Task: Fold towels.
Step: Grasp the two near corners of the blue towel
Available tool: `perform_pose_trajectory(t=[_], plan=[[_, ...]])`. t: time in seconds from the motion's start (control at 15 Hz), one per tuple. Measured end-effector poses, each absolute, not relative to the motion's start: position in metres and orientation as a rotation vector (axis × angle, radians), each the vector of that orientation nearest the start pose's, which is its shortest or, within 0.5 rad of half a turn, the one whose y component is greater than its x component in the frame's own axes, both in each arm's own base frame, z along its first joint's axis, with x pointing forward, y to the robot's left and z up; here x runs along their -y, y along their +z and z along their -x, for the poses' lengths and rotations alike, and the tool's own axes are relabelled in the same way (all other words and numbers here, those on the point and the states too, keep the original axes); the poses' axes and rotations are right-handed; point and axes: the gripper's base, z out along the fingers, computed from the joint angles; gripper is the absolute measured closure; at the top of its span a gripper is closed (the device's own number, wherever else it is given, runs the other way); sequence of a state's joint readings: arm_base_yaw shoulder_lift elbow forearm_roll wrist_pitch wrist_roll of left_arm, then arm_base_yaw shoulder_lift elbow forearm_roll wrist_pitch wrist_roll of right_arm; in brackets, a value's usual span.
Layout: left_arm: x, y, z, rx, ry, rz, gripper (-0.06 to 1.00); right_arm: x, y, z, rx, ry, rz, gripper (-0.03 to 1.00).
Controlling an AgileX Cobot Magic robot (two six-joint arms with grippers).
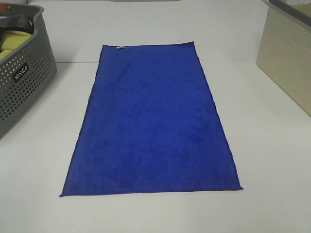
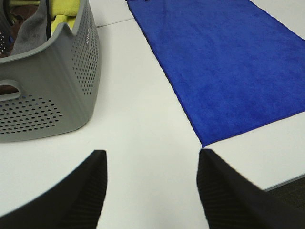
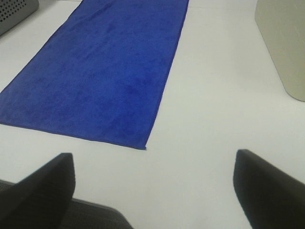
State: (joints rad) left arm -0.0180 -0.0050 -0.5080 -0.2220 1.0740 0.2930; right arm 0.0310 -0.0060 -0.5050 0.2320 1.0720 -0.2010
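One royal-blue towel [image 1: 153,121] lies flat and fully spread on the white table, long side running away from me, with a small white tag [image 1: 120,47] at its far edge. It also shows in the left wrist view [image 2: 224,62] and the right wrist view [image 3: 102,67]. Neither gripper shows in the high view. My left gripper [image 2: 151,183] is open and empty, above the table in front of the towel's near left corner. My right gripper [image 3: 153,183] is open and empty, in front of the towel's near right corner.
A grey perforated basket [image 1: 22,85] holding a yellow-green cloth [image 2: 64,12] stands at the left of the towel. A beige bin [image 1: 286,58] stands at the far right. The table's front edge [image 2: 286,183] lies close to both grippers.
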Motion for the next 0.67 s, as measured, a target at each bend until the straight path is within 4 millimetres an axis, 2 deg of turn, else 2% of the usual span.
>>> perform_pose_trajectory(t=[0.67], plan=[[0.0175,0.2800,0.0086,-1.999,-0.092,-0.327,0.40,-0.0181,0.2795,0.0086,-2.012,0.170,0.248,0.12]])
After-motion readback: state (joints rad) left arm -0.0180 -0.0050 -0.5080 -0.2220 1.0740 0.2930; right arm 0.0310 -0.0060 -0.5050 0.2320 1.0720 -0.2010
